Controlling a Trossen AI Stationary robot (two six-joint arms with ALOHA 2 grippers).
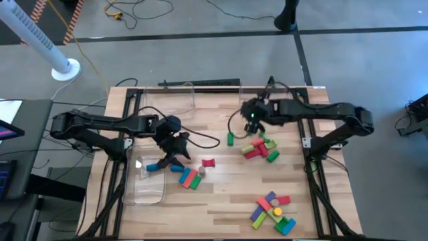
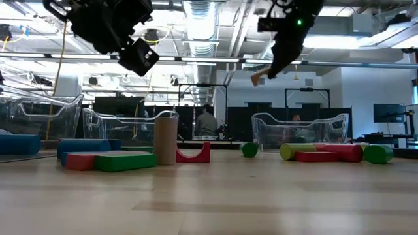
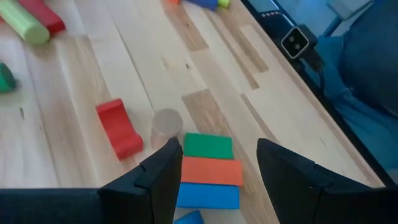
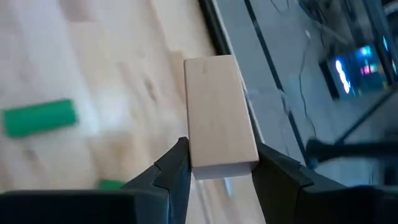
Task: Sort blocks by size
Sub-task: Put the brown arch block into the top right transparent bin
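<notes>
**A:** Above the far middle of the desk (image 1: 221, 201), the right hand (image 4: 217, 163) is closed on a plain wood block (image 4: 219, 112), lifted clear of the surface. The block's long axis runs straight out from between the fingers.

**B:** And the left hand (image 3: 214, 171)?

**A:** Open and holding nothing, hanging over the near-left cluster: a green (image 3: 208, 145), an orange (image 3: 210, 170) and a blue bar (image 3: 208, 195) lying side by side, touching. Their long axes run across the gap between the fingers, so I'd judge the hand must turn before it can close on one.

**B:** What else lies close?

**A:** A wood cylinder (image 3: 166, 126) stands just beside the green bar, and a red arch (image 3: 118, 127) lies beside that. A clear bin (image 1: 148, 184) sits just left of this cluster, another (image 1: 175, 100) at the far edge. More blocks lie under the right arm and at the near right.
</notes>
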